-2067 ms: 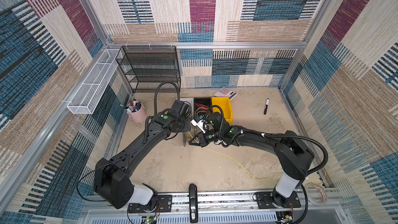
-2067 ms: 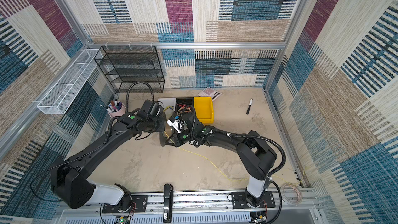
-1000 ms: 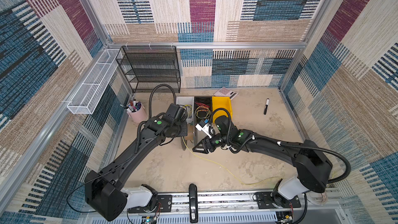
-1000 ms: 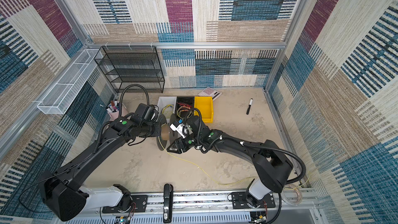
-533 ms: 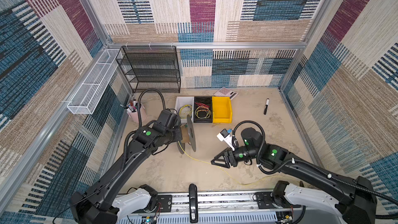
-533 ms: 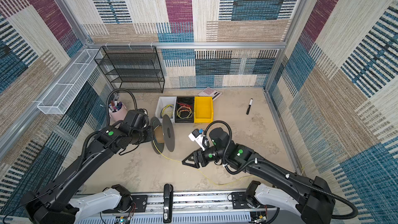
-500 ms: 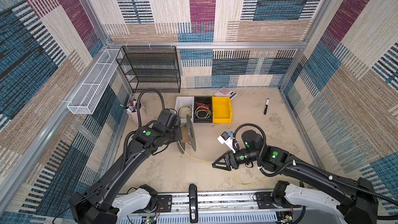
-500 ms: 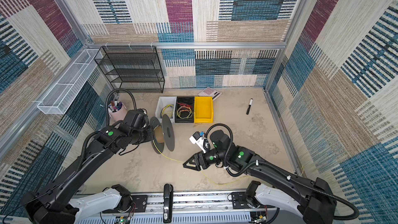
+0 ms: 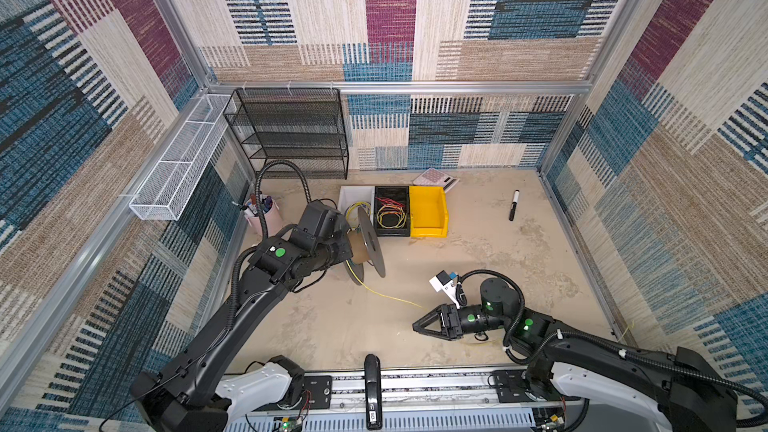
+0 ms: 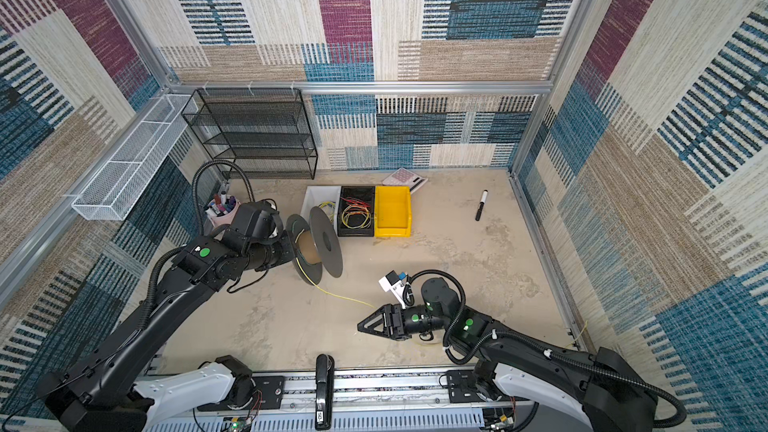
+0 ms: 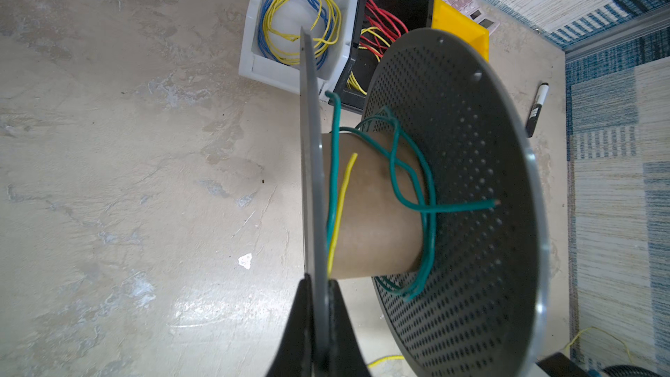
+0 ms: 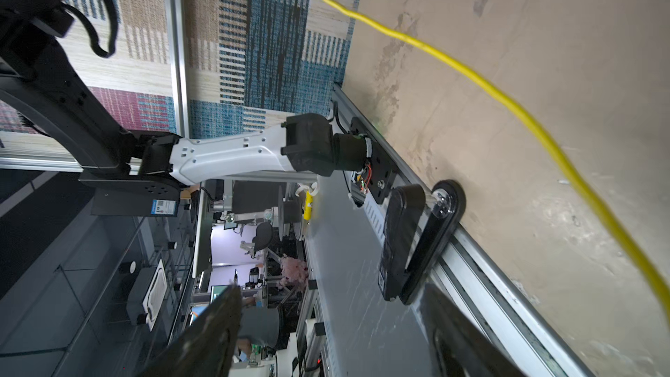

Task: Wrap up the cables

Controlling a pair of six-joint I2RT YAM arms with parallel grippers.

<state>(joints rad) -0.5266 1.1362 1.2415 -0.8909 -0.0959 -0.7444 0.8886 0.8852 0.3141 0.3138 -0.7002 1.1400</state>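
1. no text, brand or number can be read in any view.
2. the small white label [image 9: 372, 415] on the black handle-shaped device [image 9: 372, 380] at the front rail is too small to read.
3. the blue and white sticker [image 12: 164, 207] on the black base plate [image 12: 123, 197] is blurred.

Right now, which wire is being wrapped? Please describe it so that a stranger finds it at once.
Look at the grey reel that the left hand holds by one flange, beside the bins. From its core a thin wire runs over the floor toward the right hand. Unlike the coiled bundles in the bins, it is one plain yellow strand, stretched out.
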